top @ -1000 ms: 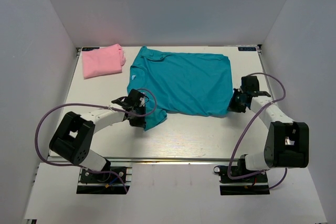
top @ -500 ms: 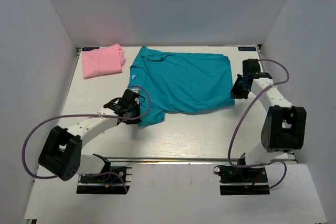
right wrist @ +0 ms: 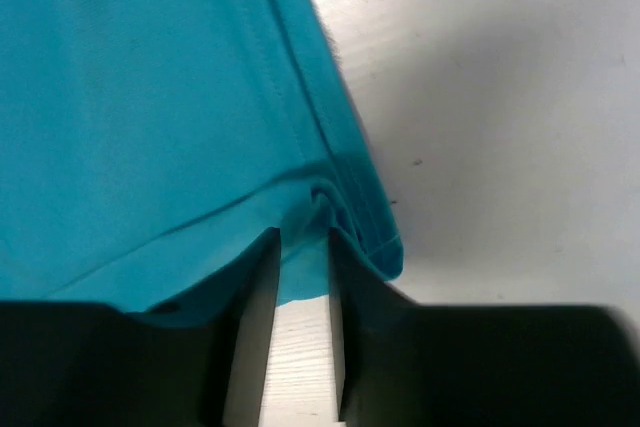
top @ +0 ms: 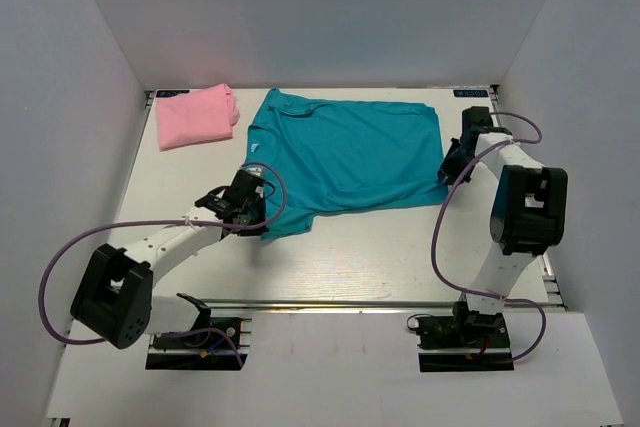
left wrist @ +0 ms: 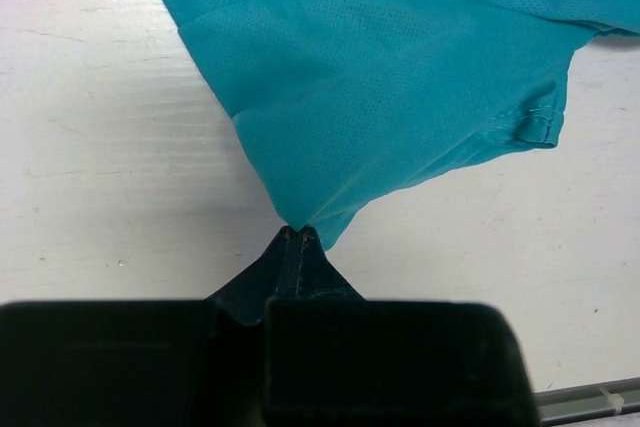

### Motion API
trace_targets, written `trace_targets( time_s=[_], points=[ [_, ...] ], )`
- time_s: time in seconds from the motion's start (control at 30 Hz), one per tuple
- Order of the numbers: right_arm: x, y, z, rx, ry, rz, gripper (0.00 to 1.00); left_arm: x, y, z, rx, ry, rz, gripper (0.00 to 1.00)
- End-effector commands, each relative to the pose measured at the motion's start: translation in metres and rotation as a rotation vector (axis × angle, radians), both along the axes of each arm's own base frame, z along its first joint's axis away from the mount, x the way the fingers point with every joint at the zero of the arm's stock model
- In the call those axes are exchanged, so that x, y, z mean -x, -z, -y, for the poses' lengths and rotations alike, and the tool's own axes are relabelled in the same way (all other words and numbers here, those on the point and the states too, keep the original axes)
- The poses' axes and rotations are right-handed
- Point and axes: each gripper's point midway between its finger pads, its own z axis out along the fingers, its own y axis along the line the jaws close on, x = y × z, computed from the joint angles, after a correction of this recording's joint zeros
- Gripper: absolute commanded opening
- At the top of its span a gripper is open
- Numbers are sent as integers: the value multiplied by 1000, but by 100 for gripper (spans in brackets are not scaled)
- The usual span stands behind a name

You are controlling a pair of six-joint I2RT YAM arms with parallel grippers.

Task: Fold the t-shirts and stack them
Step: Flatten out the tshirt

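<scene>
Nearest me, lower left of the top view, my left gripper (left wrist: 298, 237) is closed tight on the tip of the teal shirt's (top: 345, 152) sleeve (left wrist: 400, 117). The cloth fans out from the pinch, which I take as holding that sleeve ready to fold inward. Further up at the right edge, my right gripper (right wrist: 303, 247) is almost closed, with the corner of the hem (right wrist: 340, 177) let go below its opening fingers. I judge that a release of the bottom corner. The teal shirt lies flat in the middle of the table (top: 380, 247), spread between my two grippers. At the far upper left the pink shirt (top: 195, 115) sits folded, apart from the teal one, probably the base of the stack. Count: two shirts, one folded and one not; two grippers, only the left holding teal cloth.
</scene>
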Motion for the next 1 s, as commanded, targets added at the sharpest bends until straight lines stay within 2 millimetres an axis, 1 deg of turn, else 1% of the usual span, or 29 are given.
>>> trace_targets(
  time_s=[0.0, 0.03, 0.07, 0.1, 0.13, 0.17, 0.23, 0.27, 0.3, 0.33, 0.4, 0.43, 0.57, 0.6, 0.7, 0.77, 0.97],
  points=[
    [-27, -28, -5, -21, -90, 126, 34, -13, -12, 11, 32, 15, 43, 0],
    [-28, -35, -5, -14, -97, 146, 36, -15, -13, 11, 32, 23, 54, 0],
    [-25, -33, -5, -11, -105, 148, 42, -17, -12, 12, 32, 23, 54, 0],
    [-24, -40, -4, -5, -104, 169, 55, -20, -15, 14, 38, 23, 63, 0],
    [-22, -43, -3, 0, -107, 174, 58, -20, -15, 14, 38, 23, 63, 0],
    [-16, -48, -2, 12, -108, 182, 61, -21, -16, 16, 49, 28, 68, 0],
    [-13, -49, -1, 20, -110, 190, 61, -21, -16, 16, 49, 28, 68, 0],
    [-5, -47, -1, 23, -113, 182, 61, -21, -16, 16, 49, 28, 68, 0],
    [-2, -46, -2, 17, -112, 173, 61, -20, -14, 16, 40, 36, 61, 0],
    [-3, -47, -3, 15, -118, 181, 61, -20, -14, 16, 40, 36, 61, 0],
    [1, -40, -6, 0, -124, 158, 61, -20, -14, 16, 40, 36, 61, 0],
    [1, -37, -7, -5, -125, 152, 60, -20, -11, 15, 35, 36, 53, 0],
    [-2, -30, -11, -31, -119, 139, 56, -20, -11, 15, 35, 36, 53, 0],
    [-3, -25, -12, -36, -119, 129, 56, -20, -11, 15, 35, 36, 53, 0],
    [-9, -22, -12, -40, -109, 128, 51, -20, -11, 15, 35, 36, 53, 0],
    [-12, -15, -11, -45, -99, 112, 48, -20, -11, 15, 35, 36, 53, 0],
    [-15, -2, -12, -54, -82, 86, 48, -20, -11, 15, 35, 36, 53, 0]
  ],
)
